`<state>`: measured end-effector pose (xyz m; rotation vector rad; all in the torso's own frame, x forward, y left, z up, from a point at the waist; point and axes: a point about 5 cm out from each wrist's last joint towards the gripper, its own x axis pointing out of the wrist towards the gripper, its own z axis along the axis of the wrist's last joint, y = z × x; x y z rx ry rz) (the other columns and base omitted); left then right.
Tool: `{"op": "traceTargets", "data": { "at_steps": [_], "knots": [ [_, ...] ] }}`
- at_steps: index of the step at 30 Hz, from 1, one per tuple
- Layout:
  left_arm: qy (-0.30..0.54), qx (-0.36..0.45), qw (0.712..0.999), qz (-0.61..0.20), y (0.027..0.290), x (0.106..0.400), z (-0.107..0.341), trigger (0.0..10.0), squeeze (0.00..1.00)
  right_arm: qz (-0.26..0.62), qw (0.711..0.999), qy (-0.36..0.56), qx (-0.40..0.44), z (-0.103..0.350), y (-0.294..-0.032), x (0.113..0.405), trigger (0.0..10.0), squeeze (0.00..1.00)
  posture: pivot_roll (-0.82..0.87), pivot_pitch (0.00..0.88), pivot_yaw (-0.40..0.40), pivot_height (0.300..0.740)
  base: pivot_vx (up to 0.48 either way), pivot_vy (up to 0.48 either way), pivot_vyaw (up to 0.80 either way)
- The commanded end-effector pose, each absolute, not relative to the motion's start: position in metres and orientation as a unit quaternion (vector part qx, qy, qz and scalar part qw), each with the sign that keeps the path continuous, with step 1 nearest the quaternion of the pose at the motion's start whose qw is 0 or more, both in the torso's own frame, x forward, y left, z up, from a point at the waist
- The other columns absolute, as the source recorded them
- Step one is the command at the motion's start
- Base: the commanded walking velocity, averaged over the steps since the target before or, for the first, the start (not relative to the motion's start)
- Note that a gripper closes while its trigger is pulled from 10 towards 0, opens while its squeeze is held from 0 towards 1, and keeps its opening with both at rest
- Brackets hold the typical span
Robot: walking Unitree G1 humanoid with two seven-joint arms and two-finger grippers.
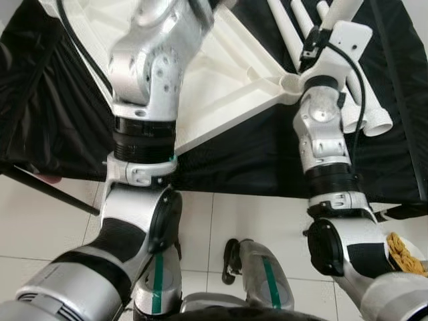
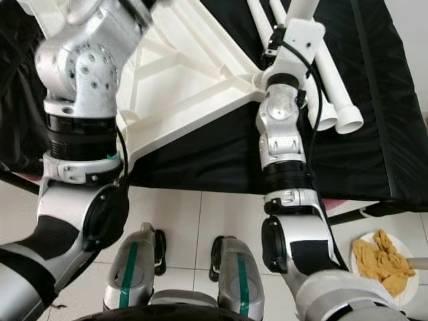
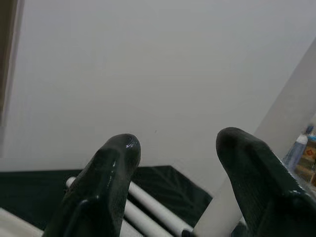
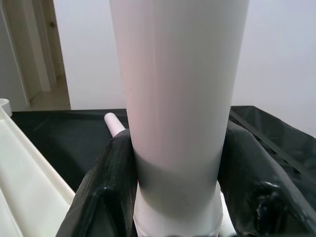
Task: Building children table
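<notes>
Nearest, the right gripper (image 4: 175,197) has its fingers (image 4: 106,192) clamped on an upright white leg (image 4: 177,98), held up beside the corner socket (image 1: 292,83) of the upturned tabletop (image 1: 227,87) on the black cloth (image 2: 221,157). Beyond, the left gripper (image 3: 180,182) hangs open and empty over the top. Farther back, spare legs (image 2: 328,87) lie loose on the cloth, so assembly looks barely begun: one leg in hand, the others left.

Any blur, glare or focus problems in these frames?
Head views: evenly lit, slight blur on the near arms. Left wrist view: left claw fingers soft and out of focus, small glint on one. Right wrist view: right claw grips the table leg, close and slightly overexposed.
</notes>
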<state>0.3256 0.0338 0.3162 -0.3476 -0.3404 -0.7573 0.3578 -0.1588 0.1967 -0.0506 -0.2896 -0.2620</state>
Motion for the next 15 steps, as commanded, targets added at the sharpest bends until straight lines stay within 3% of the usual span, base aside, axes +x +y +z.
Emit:
{"op": "traceTargets", "data": {
  "at_steps": [1,7,8,15],
  "knots": [
    [-0.139,-0.126,0.904,-0.385,0.023,0.322,0.3,10.0,0.0,-0.113,0.983,-0.14,-0.02,0.199,-0.162,0.357,10.0,0.0,0.07,0.029,-0.026,0.74,0.0,0.0,0.0],
    [-0.121,-0.098,0.911,-0.381,0.022,0.323,0.287,10.0,0.0,-0.103,0.985,-0.134,-0.022,0.198,-0.163,0.356,10.0,0.0,0.06,0.027,-0.026,0.74,0.0,0.0,0.0],
    [-0.085,-0.056,0.919,-0.381,0.019,0.322,0.261,10.0,0.0,-0.084,0.989,-0.12,-0.023,0.193,-0.165,0.356,10.0,0.0,0.06,0.022,-0.027,0.74,0.0,0.0,0.0],
    [-0.072,-0.042,0.921,-0.38,0.017,0.32,0.252,10.0,0.0,-0.074,0.991,-0.112,-0.022,0.19,-0.163,0.357,10.0,0.0,0.07,0.021,-0.03,0.74,0.0,0.0,0.0]
  ]
}}
